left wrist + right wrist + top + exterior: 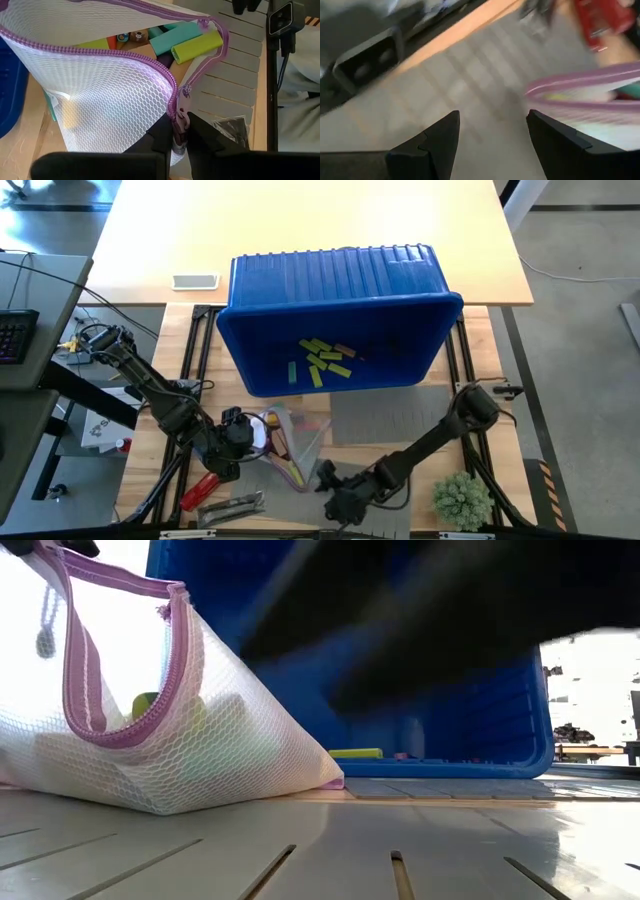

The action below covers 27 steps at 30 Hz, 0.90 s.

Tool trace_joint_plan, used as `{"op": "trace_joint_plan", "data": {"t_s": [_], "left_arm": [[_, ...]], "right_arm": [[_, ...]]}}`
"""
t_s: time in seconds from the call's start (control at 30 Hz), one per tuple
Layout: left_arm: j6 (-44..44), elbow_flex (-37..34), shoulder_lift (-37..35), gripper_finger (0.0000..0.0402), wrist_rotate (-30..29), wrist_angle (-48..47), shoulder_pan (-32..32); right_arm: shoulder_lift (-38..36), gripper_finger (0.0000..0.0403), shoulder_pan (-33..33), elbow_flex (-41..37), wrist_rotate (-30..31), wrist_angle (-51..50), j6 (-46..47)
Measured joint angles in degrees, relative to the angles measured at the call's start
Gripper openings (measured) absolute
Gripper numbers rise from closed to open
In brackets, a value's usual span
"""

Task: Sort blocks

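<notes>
Blocks lie in your blue bin at about 12 o'clock on the table, mostly lime ones in a small heap on the bin floor. More blocks, teal and lime, sit inside the white mesh bag with the purple zip.

At about 8 o'clock, your left gripper is pinched tight on the edge of the bag, right at the zip, and it holds the bag's mouth open. A red tool lies on the table at about 7 o'clock, just beside that arm.

At about 6 o'clock, your right gripper has its fingers about half open with nothing between them. It is over the grey mat, near the bag but not touching it.

A green plant sits at about 4 o'clock.
</notes>
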Motion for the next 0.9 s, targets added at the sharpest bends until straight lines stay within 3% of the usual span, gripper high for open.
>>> {"op": "trace_joint_plan", "data": {"t_s": [0.2, 0.37, 0.63, 0.7, 0.83, 0.9], "left_arm": [[0.0, 0.0, 0.0, 0.0024, 0.0, 0.1, 0.0], [0.0, 0.0, 0.0, 0.0024, 0.1, 0.3, 0.0], [0.0, 0.0, 0.0, 0.0024, 0.0, 0.3, 0.0], [0.0, 0.0, 0.0, 0.0024, 0.0, 0.3, 0.0], [0.0, 0.0, 0.0, 0.0024, 0.0, 0.3, 0.0], [0.0, 0.0, 0.0, 0.0024, -0.1, 0.3, 0.0]], "right_arm": [[2.1, 0.0220, -0.8, 0.0, -8.4, -1.1, 7.8], [2.9, 0.0220, -3.4, -0.1, -10.7, 0.5, 13.5], [2.9, 0.0220, -5.5, 0.0, -19.4, 3.1, 13.2], [2.9, 0.0220, -5.5, 0.0, -17.6, 3.3, 10.6], [3.0, 0.0220, -6.2, 0.0, -0.7, 7.0, 9.0], [3.0, 0.0220, -6.8, 0.0, -0.8, 8.5, 9.0]]}}
